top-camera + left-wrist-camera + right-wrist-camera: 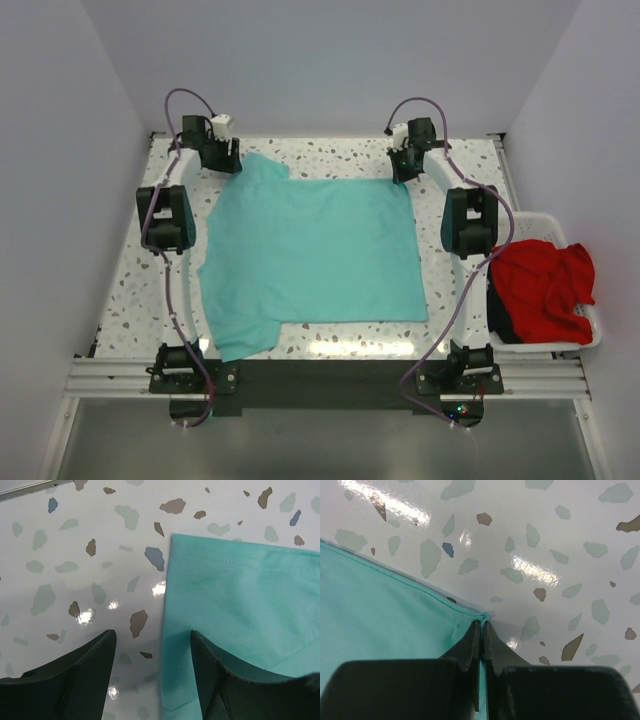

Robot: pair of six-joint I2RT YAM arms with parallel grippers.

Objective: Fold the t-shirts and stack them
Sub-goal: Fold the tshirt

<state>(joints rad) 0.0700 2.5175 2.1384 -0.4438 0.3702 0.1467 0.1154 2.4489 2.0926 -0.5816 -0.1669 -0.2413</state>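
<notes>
The teal-green t-shirt [310, 255] lies spread flat in the middle of the table, one sleeve at the far left and one at the near left. My left gripper [232, 160] is open at the far-left sleeve; in the left wrist view the gripper [152, 645] straddles the edge of the teal sleeve [240, 600], one finger over bare table. My right gripper [403, 172] is shut on the shirt's far-right corner; the right wrist view shows the gripper [482, 625] pinching the teal corner [395, 610]. The red t-shirt [540, 290] lies crumpled in the basket.
A white slatted plastic basket [590, 335] stands off the table's right edge, beside the right arm. The terrazzo table top [320, 155] shows around the shirt. White walls close in the back and sides.
</notes>
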